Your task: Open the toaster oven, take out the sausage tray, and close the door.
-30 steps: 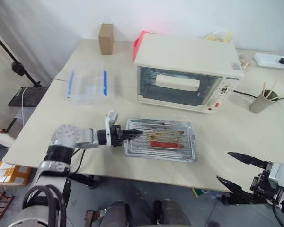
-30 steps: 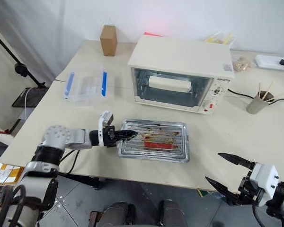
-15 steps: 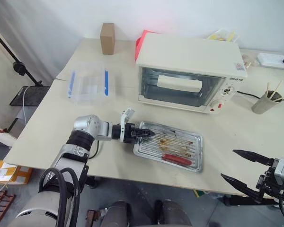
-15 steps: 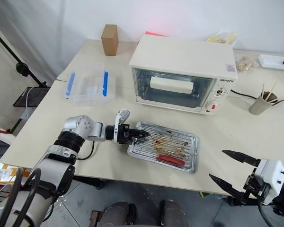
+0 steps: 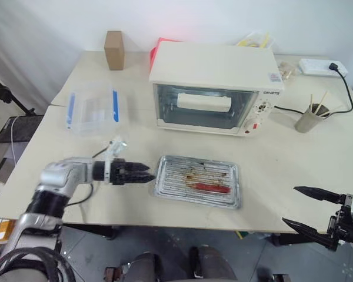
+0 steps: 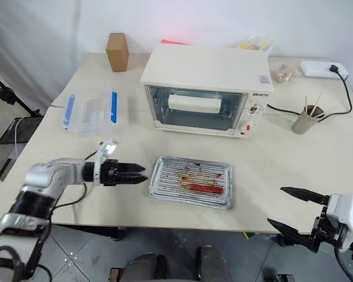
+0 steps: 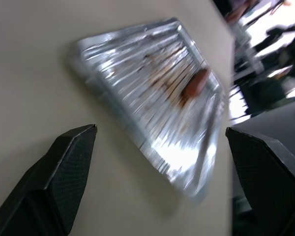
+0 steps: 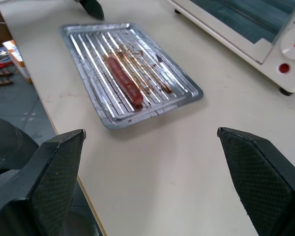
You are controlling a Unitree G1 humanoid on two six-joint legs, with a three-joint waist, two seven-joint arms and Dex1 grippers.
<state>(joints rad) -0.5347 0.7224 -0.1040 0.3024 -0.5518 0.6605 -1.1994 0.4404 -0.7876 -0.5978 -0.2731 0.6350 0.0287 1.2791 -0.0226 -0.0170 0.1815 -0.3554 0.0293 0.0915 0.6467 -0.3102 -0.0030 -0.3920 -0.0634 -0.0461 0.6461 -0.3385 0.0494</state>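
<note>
left gripper (image 6: pixel 136 173): the tray edge was released within the last second; black fingers were seen spread wide, holding nothing, tips just short of the tray's near end and apart from it.
tray: the shallow silver ribbed metal sausage tray (image 6: pixel 192 181) was left flat on the beige table (image 6: pixel 270 158), just ahead of the left fingertips, in front of the oven; it was turned back roughly square to the table edge. One red sausage (image 6: pixel 205 188) was lying in it.
oven: the cream-white boxy toaster oven (image 6: pixel 201 90) was seen with its glass door (image 6: pixel 195 109) shut, well beyond both sets of fingers.
right gripper (image 6: pixel 296 209): fingers were spread wide and empty, well apart from the tray, at the table's near edge.
task: judged essentially complete, with the tray out, door closed and grip let go.
</note>
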